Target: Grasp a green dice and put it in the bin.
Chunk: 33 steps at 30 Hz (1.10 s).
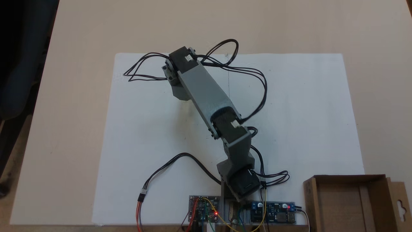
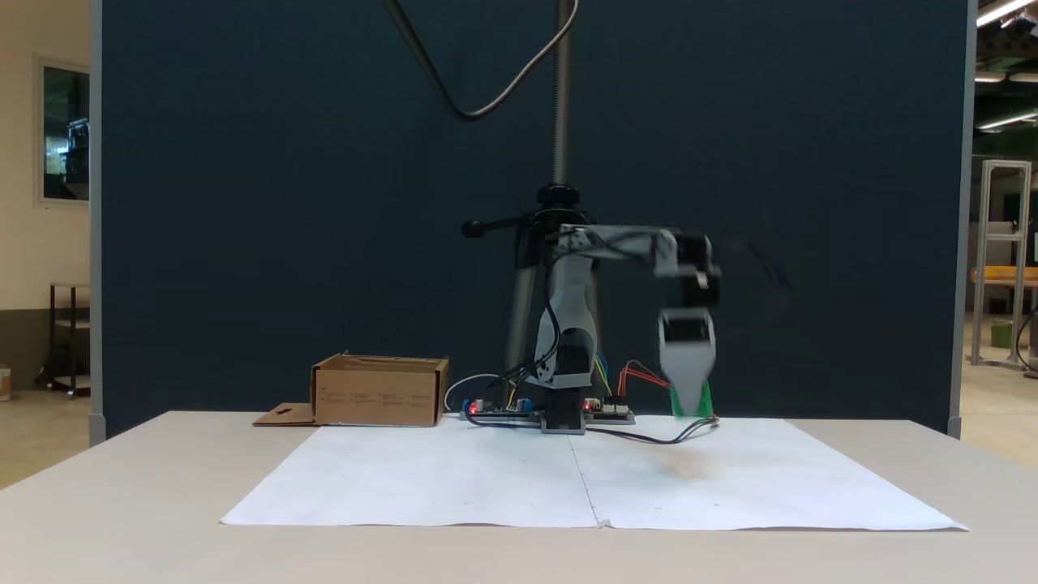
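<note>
My gripper (image 2: 691,405) hangs pointing straight down from the wrist, blurred by motion, a little above the white paper. A smear of bright green, the green dice (image 2: 705,397), shows around its tip, so the gripper appears shut on it. From above, the arm reaches toward the paper's far left and the wrist covers the gripper (image 1: 179,92). The bin (image 1: 349,177) is a brown cardboard box at the near right corner in that fixed view. In a fixed view it is the bin (image 2: 379,393) standing left of the arm's base, with its slotted flap lying flat.
A white paper sheet (image 1: 305,112) covers the middle of the beige table. Two circuit boards (image 1: 204,209) with lit red LEDs sit beside the arm's base, with black cables (image 1: 180,158) looping over the paper. A camera stand pole (image 2: 559,105) rises behind the arm.
</note>
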Motion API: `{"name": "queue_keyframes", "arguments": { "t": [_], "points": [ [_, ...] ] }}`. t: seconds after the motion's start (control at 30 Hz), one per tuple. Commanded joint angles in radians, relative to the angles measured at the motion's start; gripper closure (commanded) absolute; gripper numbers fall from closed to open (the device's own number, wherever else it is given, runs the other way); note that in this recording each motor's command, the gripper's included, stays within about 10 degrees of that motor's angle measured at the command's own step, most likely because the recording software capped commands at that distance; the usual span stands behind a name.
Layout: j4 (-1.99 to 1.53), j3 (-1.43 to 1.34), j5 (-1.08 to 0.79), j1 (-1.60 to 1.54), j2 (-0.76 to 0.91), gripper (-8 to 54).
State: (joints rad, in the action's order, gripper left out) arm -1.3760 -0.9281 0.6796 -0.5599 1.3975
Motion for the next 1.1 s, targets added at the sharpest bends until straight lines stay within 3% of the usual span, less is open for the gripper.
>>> {"name": "queue_keyframes", "arguments": {
  "t": [0.0,0.13,0.43,1.07],
  "points": [
    [-0.023,0.063,-0.006,-0.009,0.132,33.3],
    [-0.032,0.083,-0.017,-0.009,0.242,33.3],
    [-0.028,0.091,-0.095,0.103,0.247,33.3],
    [0.084,0.091,-0.647,1.212,0.222,33.3]
  ]
}}
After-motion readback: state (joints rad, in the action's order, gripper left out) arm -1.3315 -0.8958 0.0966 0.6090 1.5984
